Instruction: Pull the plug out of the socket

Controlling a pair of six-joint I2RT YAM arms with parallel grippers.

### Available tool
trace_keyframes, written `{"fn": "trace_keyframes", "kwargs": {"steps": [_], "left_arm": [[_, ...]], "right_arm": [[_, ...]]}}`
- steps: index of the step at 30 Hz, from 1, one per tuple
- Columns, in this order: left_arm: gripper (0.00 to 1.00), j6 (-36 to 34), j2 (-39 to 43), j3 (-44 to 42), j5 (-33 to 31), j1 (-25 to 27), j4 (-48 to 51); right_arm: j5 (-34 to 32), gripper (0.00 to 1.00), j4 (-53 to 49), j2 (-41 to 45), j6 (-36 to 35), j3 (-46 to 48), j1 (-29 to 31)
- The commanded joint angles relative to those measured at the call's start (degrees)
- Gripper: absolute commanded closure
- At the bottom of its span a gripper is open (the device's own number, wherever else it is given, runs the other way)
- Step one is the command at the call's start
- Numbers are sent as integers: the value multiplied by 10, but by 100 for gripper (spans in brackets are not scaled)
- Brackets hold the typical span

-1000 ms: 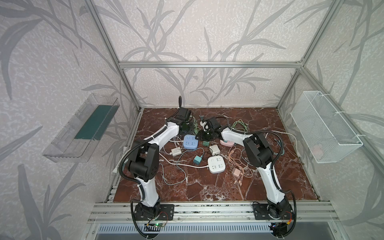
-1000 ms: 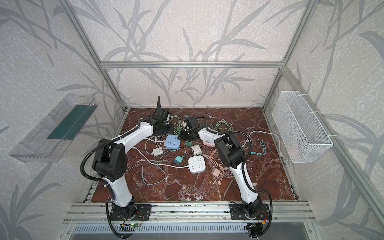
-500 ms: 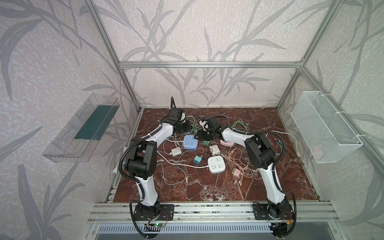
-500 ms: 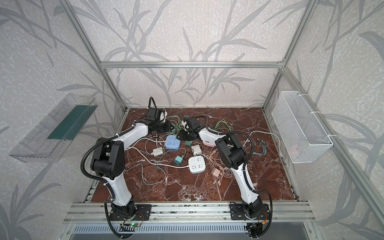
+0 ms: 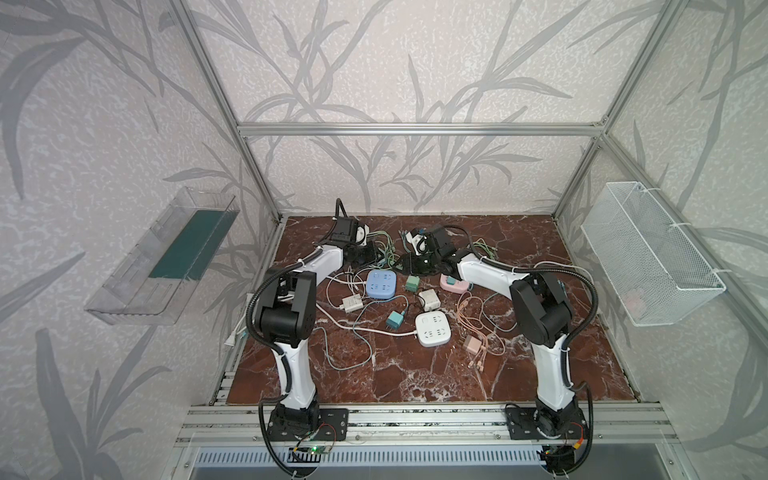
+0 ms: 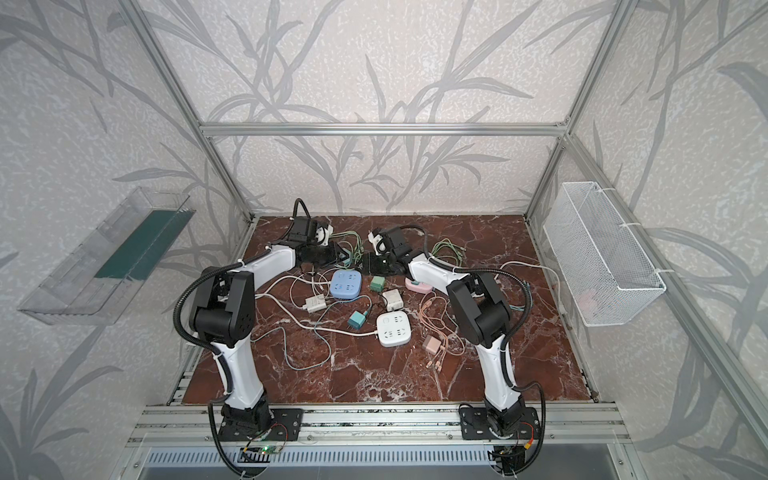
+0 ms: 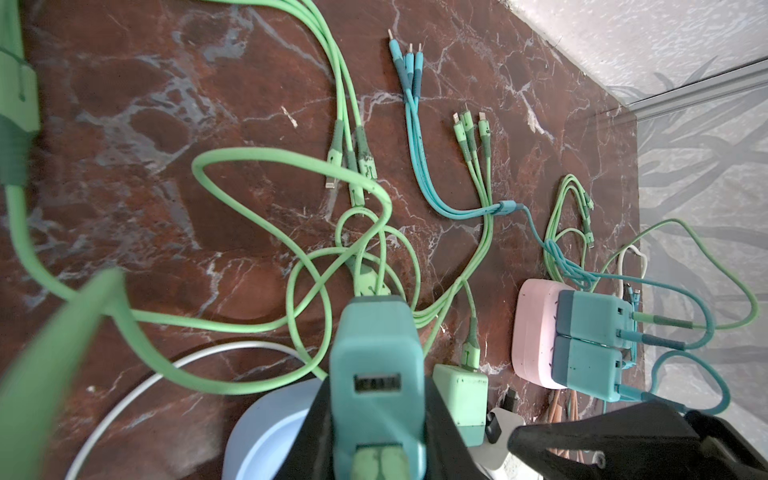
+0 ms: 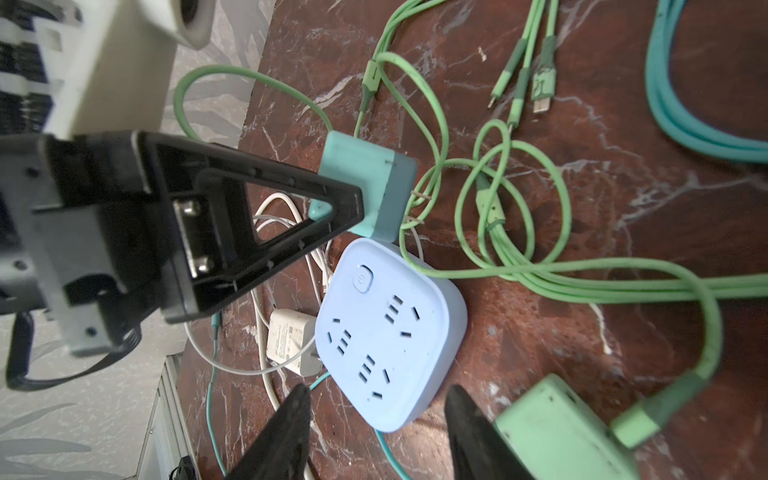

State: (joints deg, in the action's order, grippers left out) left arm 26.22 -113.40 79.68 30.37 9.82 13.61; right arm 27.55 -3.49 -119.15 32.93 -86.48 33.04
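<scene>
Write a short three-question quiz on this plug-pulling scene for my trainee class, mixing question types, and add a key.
1. Multiple choice: the left claw is shut on which item? A) white adapter B) teal charger C) pink cable
2. True or false: a plug is seated in the blue power strip near the open right claw.
3. Fill in: the pink power strip has ___ plugs seated in it.
Key: 1 B; 2 false; 3 two.

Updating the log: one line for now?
left gripper: shut on teal plug | teal plug: off blue socket, prongs clear | right gripper: open
</scene>
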Motion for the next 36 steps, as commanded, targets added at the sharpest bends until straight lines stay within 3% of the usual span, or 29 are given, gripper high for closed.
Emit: {"fn": "trace_keyframes", "kwargs": {"steps": [1,11,16,20,36], "left_arm": [[76,7,-22,23,20,-3,13],[72,13,-45,35,10,-4,53],[54,-6,-33,37,-31,-4,96],[46,-9,-26,35,-38,-4,104],[38,-28,44,70,-164,-4,185]], "right_arm": [[3,46,9,41,-9,25,-15],[-5,44,-5,108,-31,71,-33],[-25,41,-26,137,-51,89,-40],[-48,36,-35,160,-61,105,-47],[-194,27,-94,282,-96,173,-77]]}}
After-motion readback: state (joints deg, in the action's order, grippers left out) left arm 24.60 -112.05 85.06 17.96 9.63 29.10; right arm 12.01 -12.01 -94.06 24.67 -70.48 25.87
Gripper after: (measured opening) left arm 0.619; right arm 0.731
